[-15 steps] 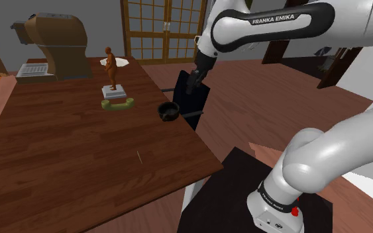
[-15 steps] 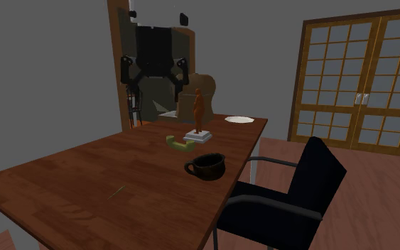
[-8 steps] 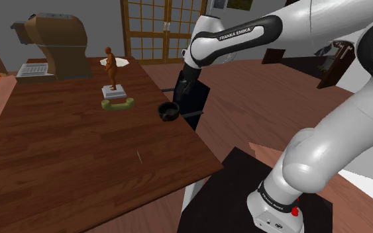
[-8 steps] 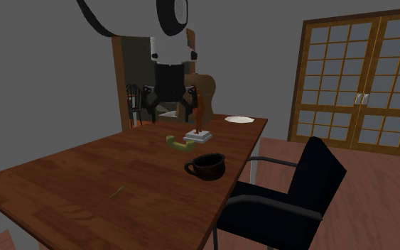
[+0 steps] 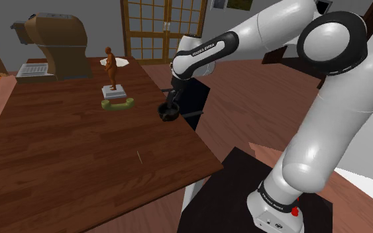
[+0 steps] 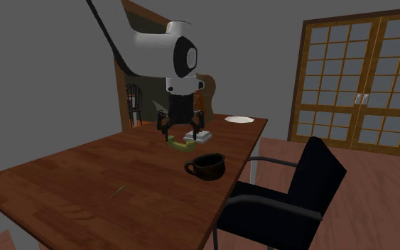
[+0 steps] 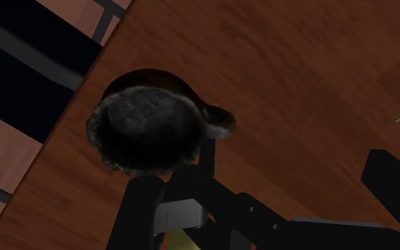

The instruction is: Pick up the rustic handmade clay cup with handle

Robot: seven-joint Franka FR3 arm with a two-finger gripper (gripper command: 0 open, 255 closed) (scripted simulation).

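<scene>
Cup [image 6: 207,166], dark and rough, is sitting upright near the table [image 5: 59,145] edge by the black chair [image 6: 290,192], while the fingers [image 7: 393,181] are hanging spread wide just above it, apparently readying to straddle its rim.

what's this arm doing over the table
A white robot arm holds its black gripper over the wooden table, with the fingers open and nothing in them. It hovers close above a dark, rough cup with a handle. The cup stands upright near the table edge, by a black chair. The cup is not between the fingers, so no grasp is made yet. A brown figurine stands further along the table.
</scene>
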